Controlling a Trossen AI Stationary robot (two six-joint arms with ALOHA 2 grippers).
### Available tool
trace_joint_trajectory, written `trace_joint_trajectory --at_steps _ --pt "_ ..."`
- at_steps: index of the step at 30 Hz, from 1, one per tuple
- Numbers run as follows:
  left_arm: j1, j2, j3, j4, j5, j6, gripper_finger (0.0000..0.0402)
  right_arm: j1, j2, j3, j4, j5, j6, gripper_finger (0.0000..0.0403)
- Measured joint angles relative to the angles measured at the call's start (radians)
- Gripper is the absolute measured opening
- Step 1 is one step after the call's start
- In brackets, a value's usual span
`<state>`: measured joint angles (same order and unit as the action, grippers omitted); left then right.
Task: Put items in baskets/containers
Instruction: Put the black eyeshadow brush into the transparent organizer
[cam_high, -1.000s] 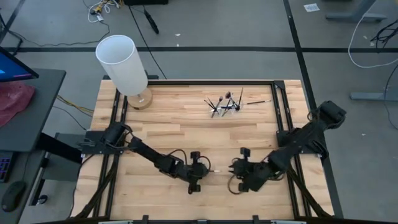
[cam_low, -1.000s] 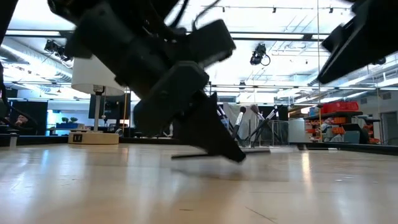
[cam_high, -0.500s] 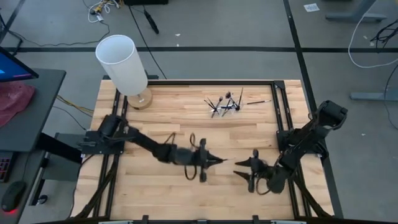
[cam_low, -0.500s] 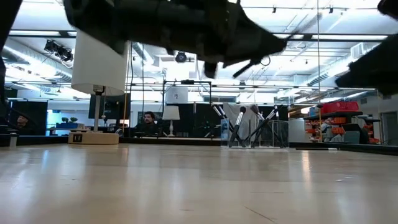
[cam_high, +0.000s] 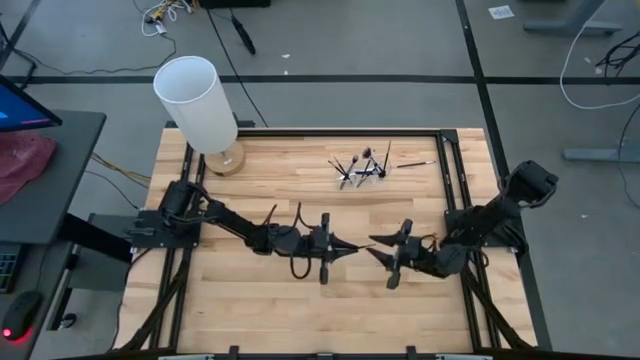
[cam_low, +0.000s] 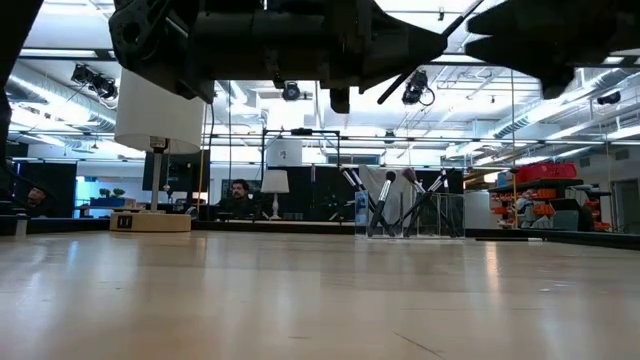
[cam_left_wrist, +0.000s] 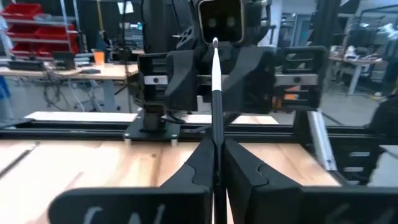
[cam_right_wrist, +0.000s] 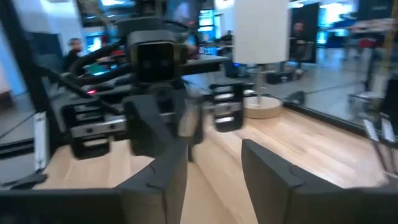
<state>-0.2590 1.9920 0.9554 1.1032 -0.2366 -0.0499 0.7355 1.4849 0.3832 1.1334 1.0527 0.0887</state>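
Observation:
My left gripper (cam_high: 345, 247) hangs above the table's middle, pointing level toward the right edge, shut on a thin black-handled brush (cam_left_wrist: 215, 93). The brush slants up and ahead of it. My right gripper (cam_high: 375, 256) faces it from the right, level and open (cam_right_wrist: 211, 155), close to the brush's free end. Whether that end reaches between its fingers does not show. The clear holder (cam_high: 362, 172) stands at the far middle with several brushes leaning in it (cam_low: 405, 205). One more brush (cam_high: 418, 164) lies flat on the table to its right. My left gripper pinches the brush's handle (cam_left_wrist: 216, 152) between its two fingers, which it crosses at a slant. The fingers are level and point toward the table's right edge. The brush is lifted clear of the table, and its long white part juts forward past the fingertips toward my right gripper.
A tall white cylinder (cam_high: 197, 100) on a round wooden base stands at the far left corner. A black frame rail (cam_high: 300, 130) runs along the table's edges. Bare wood lies between the arms and the holder.
My left gripper has risen from the table with the brush, tipped from slanting down to level, and gone toward the far edge and the right. The brush is now lifted clear. My right gripper has also swung up to level and now faces the left one.

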Motion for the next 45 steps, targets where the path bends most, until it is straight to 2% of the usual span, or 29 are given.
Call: trace_joint_trajectory --at_steps 4,9,16,18,21,24,26,28,30,33,35,37,41,45 --pt "0.017 -0.001 0.000 0.000 -0.010 0.018 0.0018 -0.055 0.000 0.000 0.013 -0.166 -0.056 0.0142" --pt "0.040 -0.001 0.001 0.002 -0.004 0.024 0.0024 -0.106 0.000 0.000 0.036 -0.226 -0.121 0.0111" --pt "0.055 -0.002 0.001 0.000 0.005 0.036 0.0025 -0.137 0.000 0.000 0.036 -0.261 -0.176 0.0019" --pt "0.054 -0.002 0.002 0.000 0.004 0.058 0.0034 -0.137 -0.007 0.000 0.032 -0.270 -0.191 0.0012" --pt "0.056 -0.003 0.004 -0.002 -0.015 0.058 0.0061 -0.137 -0.049 0.000 -0.008 -0.233 -0.183 0.0015" --pt "0.059 -0.003 0.003 -0.063 -0.040 0.058 0.0106 -0.135 -0.159 0.000 -0.118 -0.171 -0.177 0.0010" --pt "0.062 -0.003 0.003 -0.121 -0.084 0.050 0.0141 -0.135 -0.257 0.003 -0.258 -0.135 -0.152 0.0010" --pt "0.065 -0.003 0.002 -0.210 -0.127 0.019 0.0173 -0.148 -0.370 0.036 -0.477 -0.098 -0.101 0.0010" --pt "0.067 -0.002 0.001 -0.287 -0.142 -0.032 0.0201 -0.195 -0.482 0.095 -0.784 -0.097 0.002 0.0010" --pt "0.065 -0.002 0.001 -0.344 -0.143 -0.104 0.0226 -0.313 -0.587 0.220 -1.255 -0.161 0.173 0.0010" --pt "0.058 -0.002 0.001 -0.372 -0.144 -0.127 0.0231 -0.418 -0.610 0.290 -1.433 -0.207 0.214 0.0010" --pt "0.053 -0.002 0.001 -0.379 -0.149 -0.128 0.0230 -0.521 -0.609 0.316 -1.488 -0.278 0.187 0.0010" --pt "0.047 -0.002 0.001 -0.365 -0.162 -0.126 0.0219 -0.718 -0.570 0.307 -1.389 -0.494 0.086 0.0010" --pt "0.047 -0.002 0.001 -0.358 -0.174 -0.129 0.0205 -0.873 -0.474 0.294 -1.302 -0.550 0.030 0.0010"
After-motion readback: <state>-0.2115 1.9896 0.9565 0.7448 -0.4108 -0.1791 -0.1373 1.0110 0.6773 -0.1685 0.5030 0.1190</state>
